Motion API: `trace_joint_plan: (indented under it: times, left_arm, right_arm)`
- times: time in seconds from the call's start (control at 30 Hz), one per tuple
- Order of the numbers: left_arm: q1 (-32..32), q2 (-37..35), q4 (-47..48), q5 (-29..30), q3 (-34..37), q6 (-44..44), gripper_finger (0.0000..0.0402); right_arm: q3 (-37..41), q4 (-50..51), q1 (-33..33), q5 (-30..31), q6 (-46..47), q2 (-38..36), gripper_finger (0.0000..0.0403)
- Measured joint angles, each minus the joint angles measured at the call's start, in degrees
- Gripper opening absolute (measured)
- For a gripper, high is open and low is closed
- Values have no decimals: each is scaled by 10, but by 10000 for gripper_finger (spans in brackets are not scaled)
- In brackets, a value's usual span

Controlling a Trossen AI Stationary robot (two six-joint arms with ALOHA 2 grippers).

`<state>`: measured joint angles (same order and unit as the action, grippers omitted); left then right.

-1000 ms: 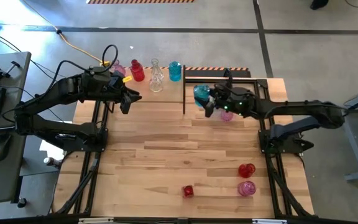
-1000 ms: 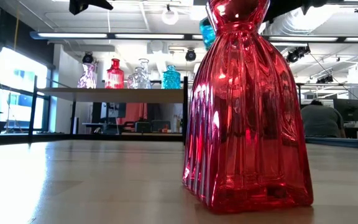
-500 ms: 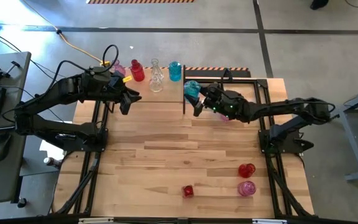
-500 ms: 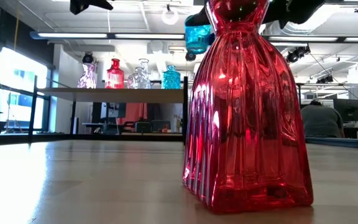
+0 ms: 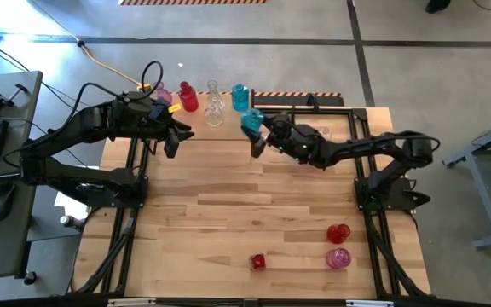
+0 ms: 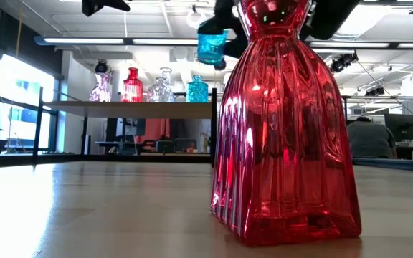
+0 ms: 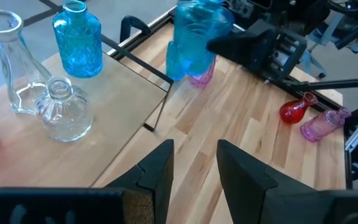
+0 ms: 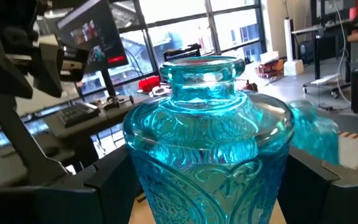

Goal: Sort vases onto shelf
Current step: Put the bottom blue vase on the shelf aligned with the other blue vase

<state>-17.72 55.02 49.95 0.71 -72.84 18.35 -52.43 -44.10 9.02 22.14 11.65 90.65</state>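
Note:
The shelf (image 5: 216,141) fills the table's far left. A pink vase (image 5: 162,94), a red one (image 5: 187,97), clear ones (image 5: 214,107) and a teal-blue one (image 5: 239,96) stand on it in a row. My right gripper (image 5: 259,130) is shut on another teal-blue vase (image 5: 251,120), which hangs in the air at the shelf's right end, higher than the shelf top (image 6: 135,105). My left gripper (image 5: 177,136) hovers over the shelf's left part, open, with nothing between its fingers (image 7: 157,171). My right gripper pinches the teal-blue vase by its round body (image 8: 148,180), below the neck, one finger (image 8: 104,180) on either side. The fingers reach in level from the table's right. The vase stands upright in the hold, mouth up, lifted clear of table and shelf.
A pink vase (image 7: 201,73) stands on the table under my right arm. Near the front edge stand a red vase (image 5: 258,262), huge in the low view (image 6: 285,129), another red vase (image 5: 338,233) and a pink one (image 5: 338,258). The middle of the tabletop (image 5: 245,200) is bare.
My right gripper has carried the teal-blue vase toward the table's left, from over the right half to the shelf's right end. The vase has stayed upright in the hold.

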Motion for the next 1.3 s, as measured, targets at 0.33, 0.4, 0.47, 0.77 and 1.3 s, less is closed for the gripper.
trace_joint_plan:
  times: [0.33, 0.4, 0.47, 0.77, 1.3]
  left_arm:
    - [0, 0, 0, 2, 0, -22, 113]
    - [0, 0, 0, 2, 0, -26, 113]
    - [0, 0, 0, 2, 0, -26, 113]
    - [0, 0, 0, 2, 0, -41, 113]
    - [0, 0, 3, 2, 0, -80, 113]
  right_arm:
    - [-112, 71, 16, 13, -34, 84, 277]
    - [-115, 66, 21, 13, -12, 96, 277]
    - [-115, 56, 24, 20, 8, 107, 277]
    - [-115, 38, 22, 45, 2, 142, 277]
    - [-121, 49, 59, 14, 1, 164, 277]
